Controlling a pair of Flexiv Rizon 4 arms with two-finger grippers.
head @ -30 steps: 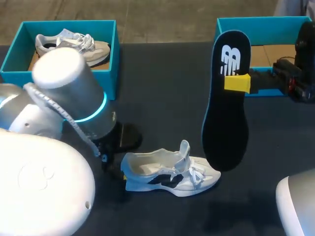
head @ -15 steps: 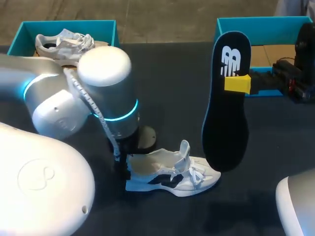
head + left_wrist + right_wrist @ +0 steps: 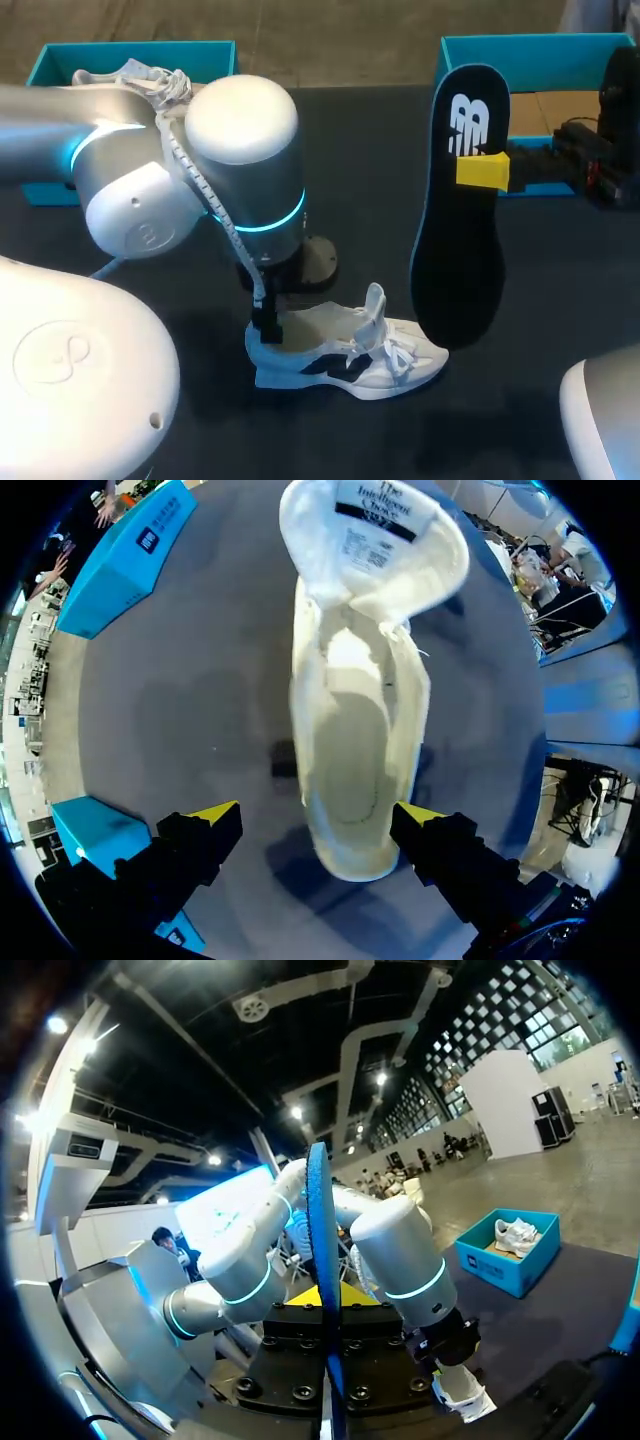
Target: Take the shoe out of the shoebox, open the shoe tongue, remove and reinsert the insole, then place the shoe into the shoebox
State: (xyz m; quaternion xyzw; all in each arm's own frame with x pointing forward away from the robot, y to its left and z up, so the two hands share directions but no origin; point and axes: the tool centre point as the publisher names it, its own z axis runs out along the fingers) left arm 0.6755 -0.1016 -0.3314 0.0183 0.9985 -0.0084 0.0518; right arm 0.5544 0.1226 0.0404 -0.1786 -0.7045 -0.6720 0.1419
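A white shoe (image 3: pixel 350 356) with a dark side stripe lies on the black table, its tongue (image 3: pixel 375 303) pulled upright. My left gripper (image 3: pixel 266 327) hangs over the heel. In the left wrist view it (image 3: pixel 315 815) is open, and the heel of the shoe (image 3: pixel 355 730) sits between the yellow tips without being pinched. The shoe's inside is bare. My right gripper (image 3: pixel 482 168) is shut on the black, blue-rimmed insole (image 3: pixel 458 250), holding it upright above the table just right of the shoe. The right wrist view shows the insole (image 3: pixel 322 1260) edge-on between that gripper (image 3: pixel 328 1345).
An open teal shoebox (image 3: pixel 520 45) stands at the back right behind the insole. A second teal box (image 3: pixel 60 60) at the back left holds another white shoe (image 3: pixel 135 75). My left arm (image 3: pixel 230 170) spans the table's left half.
My left arm has swung to the right, and its open gripper has come over the shoe's heel. The right arm and the insole have stayed still.
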